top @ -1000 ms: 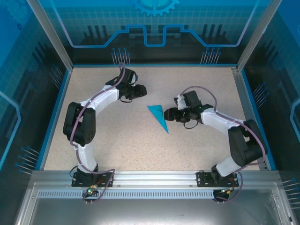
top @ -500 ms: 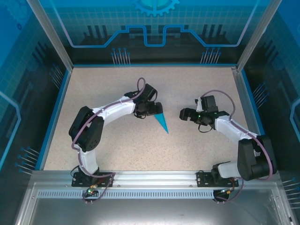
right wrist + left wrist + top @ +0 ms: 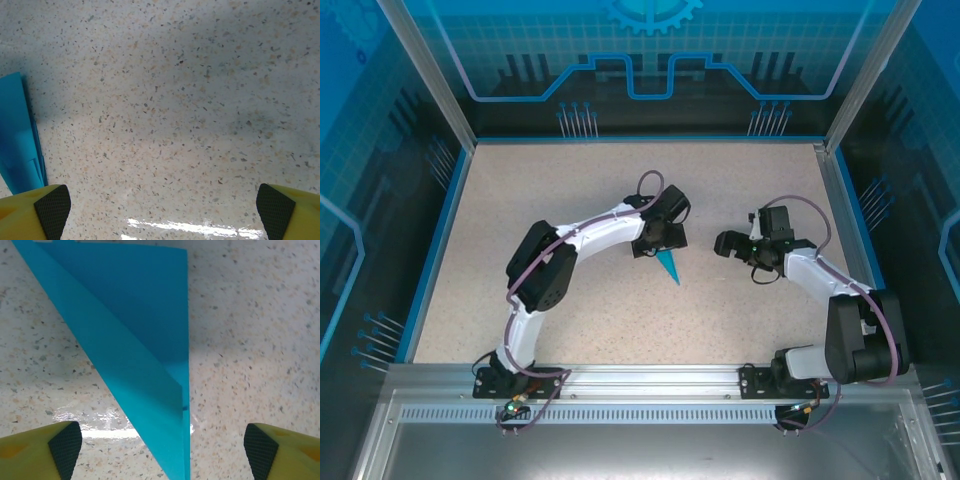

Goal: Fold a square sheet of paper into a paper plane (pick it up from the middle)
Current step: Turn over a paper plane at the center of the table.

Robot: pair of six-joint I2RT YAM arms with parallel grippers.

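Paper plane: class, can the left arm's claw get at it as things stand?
Probably yes. The left claw hangs over the paper plane, jaws open; the plane lies flat on the table, nothing covers it, and the right claw stands apart.

The desk is a pale, speckled stone-look surface, matte, with a soft white glare on it seen close up. A thin blue strip edges the desk at its back and sides. Behind the desk stands a translucent blue back panel printed with a grid, circuit-like outlines and a gear emblem. Aluminium posts rise from the desk's rear corners, with blue side panels beyond them. Along the desk's near edge runs a slotted aluminium rail, and just beyond that a brushed metal tray.
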